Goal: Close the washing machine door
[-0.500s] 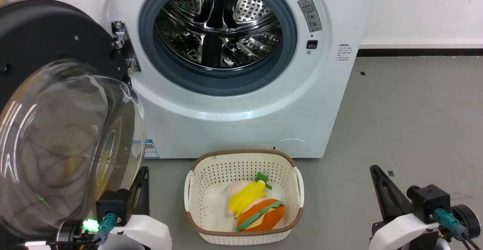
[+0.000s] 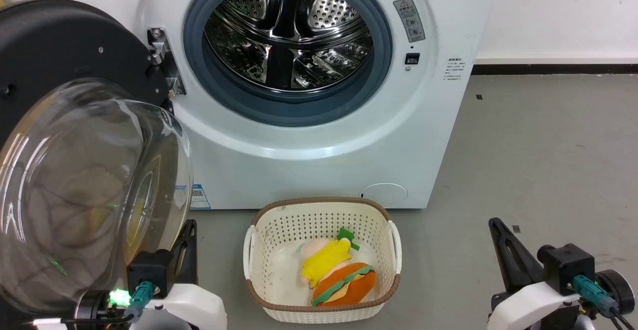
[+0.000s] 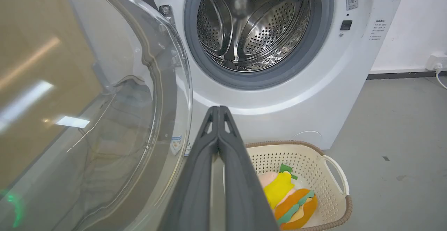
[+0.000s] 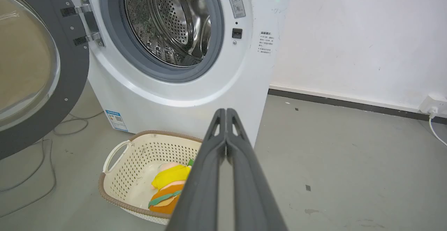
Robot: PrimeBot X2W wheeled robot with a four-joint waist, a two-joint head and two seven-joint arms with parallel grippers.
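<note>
Head camera looks down; both low wrist cameras face the washing machine [image 2: 319, 140] and basket [image 2: 279, 230].

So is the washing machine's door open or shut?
Open. The washing machine door stands swung out on its hinge, and the steel drum shows uncovered.

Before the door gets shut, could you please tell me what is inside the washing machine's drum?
The drum shows bare perforated steel walls and ribs, with no laundry in sight. Its lowest front part is hidden behind the grey rubber gasket.
</note>
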